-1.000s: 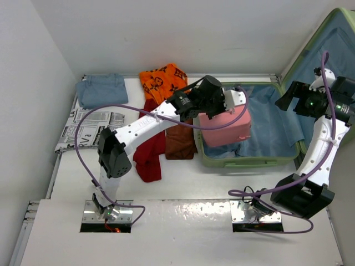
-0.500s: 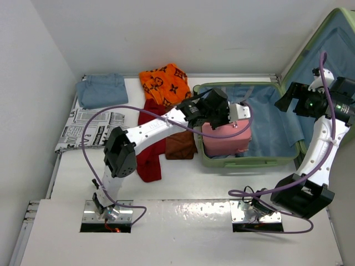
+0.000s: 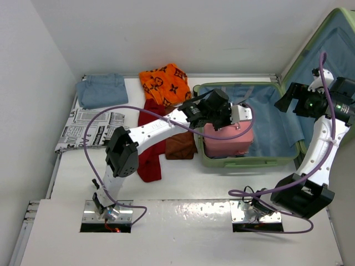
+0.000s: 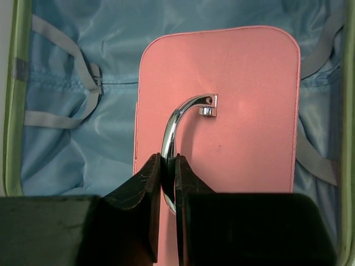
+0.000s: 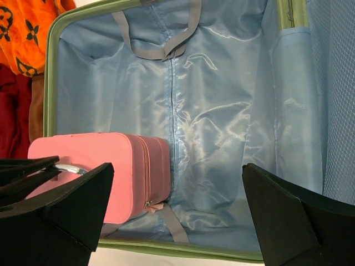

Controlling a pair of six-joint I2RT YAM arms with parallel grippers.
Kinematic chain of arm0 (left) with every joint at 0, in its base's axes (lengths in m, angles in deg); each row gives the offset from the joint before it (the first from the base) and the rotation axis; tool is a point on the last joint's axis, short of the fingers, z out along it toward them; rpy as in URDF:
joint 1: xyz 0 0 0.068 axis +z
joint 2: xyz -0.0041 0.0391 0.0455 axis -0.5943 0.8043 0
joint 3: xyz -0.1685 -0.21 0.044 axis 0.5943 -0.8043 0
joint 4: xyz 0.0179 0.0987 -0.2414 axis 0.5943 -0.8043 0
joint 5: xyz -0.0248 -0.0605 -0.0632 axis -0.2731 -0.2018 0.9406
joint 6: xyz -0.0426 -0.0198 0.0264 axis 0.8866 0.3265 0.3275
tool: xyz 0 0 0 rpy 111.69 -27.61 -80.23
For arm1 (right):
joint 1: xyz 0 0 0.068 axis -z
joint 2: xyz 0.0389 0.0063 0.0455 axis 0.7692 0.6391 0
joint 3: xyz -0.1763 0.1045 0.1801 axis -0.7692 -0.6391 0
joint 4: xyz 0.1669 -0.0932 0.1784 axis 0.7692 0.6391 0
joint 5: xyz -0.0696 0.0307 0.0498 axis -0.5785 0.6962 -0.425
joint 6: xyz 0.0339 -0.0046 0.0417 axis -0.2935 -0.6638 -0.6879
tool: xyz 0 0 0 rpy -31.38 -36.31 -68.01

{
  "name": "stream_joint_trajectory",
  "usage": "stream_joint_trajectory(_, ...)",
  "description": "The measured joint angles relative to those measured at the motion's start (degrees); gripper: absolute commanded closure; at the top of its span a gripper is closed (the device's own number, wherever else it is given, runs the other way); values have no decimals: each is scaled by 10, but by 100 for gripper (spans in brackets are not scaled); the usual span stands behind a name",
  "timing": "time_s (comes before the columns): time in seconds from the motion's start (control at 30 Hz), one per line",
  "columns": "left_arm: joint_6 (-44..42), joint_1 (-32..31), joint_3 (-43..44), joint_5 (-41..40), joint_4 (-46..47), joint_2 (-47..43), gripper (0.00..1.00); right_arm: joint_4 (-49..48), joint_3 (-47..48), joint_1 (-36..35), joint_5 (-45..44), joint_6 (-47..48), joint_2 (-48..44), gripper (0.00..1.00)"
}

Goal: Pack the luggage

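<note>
My left gripper (image 4: 167, 166) is clamped tight on the pink case (image 4: 222, 100) by its metal handle (image 4: 183, 108), holding it level in the near-left corner of the open luggage (image 3: 244, 162). My right gripper (image 5: 177, 172) hangs spread wide over the luggage's right side, leaving room.

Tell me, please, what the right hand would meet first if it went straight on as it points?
Probably the bare blue lining of the luggage, just beside the pink case; the right hand hangs open over it.

White table (image 3: 222, 183), seemingly plain pale walls (image 3: 166, 33).
</note>
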State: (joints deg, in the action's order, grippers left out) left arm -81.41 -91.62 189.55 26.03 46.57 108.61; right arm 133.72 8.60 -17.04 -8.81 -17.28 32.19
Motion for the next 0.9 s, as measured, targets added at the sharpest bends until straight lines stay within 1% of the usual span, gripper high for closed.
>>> stream_joint_trajectory(0.13, 1, 0, -8, 31, 16, 0, 99, 0, 0, 0, 0, 0, 2, 1)
stream_joint_trajectory(0.33, 9, 1, -18, 95, 35, 1, 93, 1, 0, 0, 0, 1, 3, 1)
stream_joint_trajectory(0.5, 20, 1, -19, 129, 43, 7, 93, 4, 0, 0, 1, 2, 5, 1)
stream_joint_trajectory(0.57, 23, 2, -19, 134, 52, 10, 90, 5, 0, 0, 1, 2, 7, 1)
stream_joint_trajectory(0.67, 31, 7, -19, 137, 64, 17, 82, 6, 0, 0, 3, 2, 10, 1)
stream_joint_trajectory(0.7, 34, 10, -18, 137, 67, 20, 77, 7, 0, 0, 4, 2, 11, 1)
stream_joint_trajectory(0.87, 56, 35, -12, 119, 88, 45, 73, 14, 0, -2, 5, 2, 17, 1)
stream_joint_trajectory(0.9, 64, 40, -12, 127, 94, 49, 72, 14, 0, -4, 4, 2, 17, 1)
